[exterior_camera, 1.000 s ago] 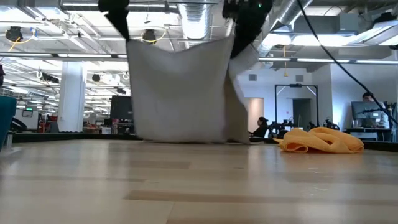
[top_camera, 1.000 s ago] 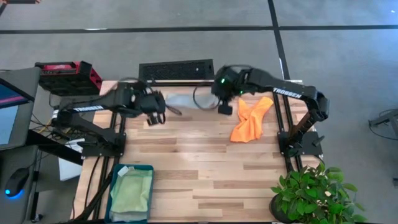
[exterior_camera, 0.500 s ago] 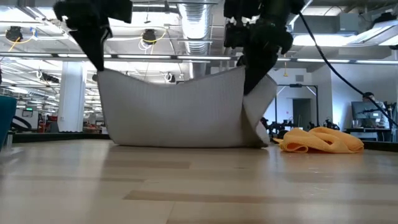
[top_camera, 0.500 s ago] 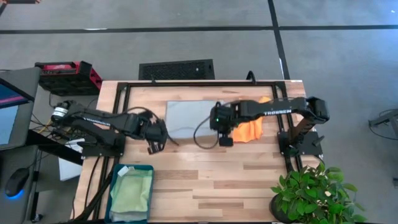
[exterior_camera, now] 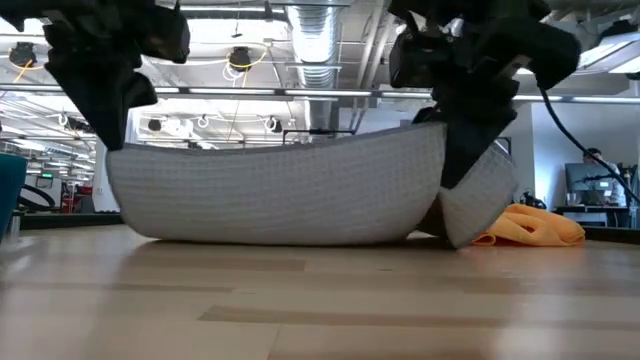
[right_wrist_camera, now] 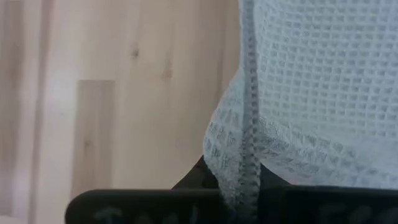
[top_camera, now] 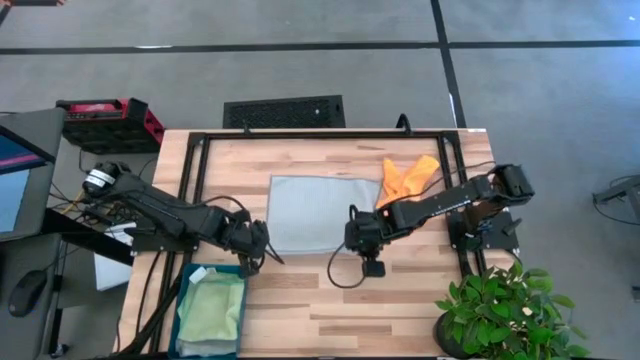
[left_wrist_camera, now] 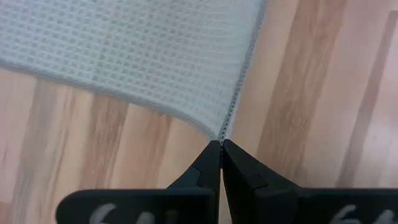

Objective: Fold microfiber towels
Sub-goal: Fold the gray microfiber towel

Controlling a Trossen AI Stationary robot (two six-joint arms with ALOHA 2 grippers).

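we are spreading the pale grey-blue waffle-weave microfiber towel (top_camera: 312,212) flat, left gripper (top_camera: 250,262) and right gripper (top_camera: 369,262) each pinching a near corner, lowering and releasing next.

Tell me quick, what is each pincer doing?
Left pincer: shut on a corner of the grey towel.
Right pincer: shut on the grey towel's other near corner.

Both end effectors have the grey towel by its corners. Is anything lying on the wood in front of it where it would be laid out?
Nothing visible. The table ahead of the grey towel is bare; the orange towel lies behind, the teal bin off to the left.
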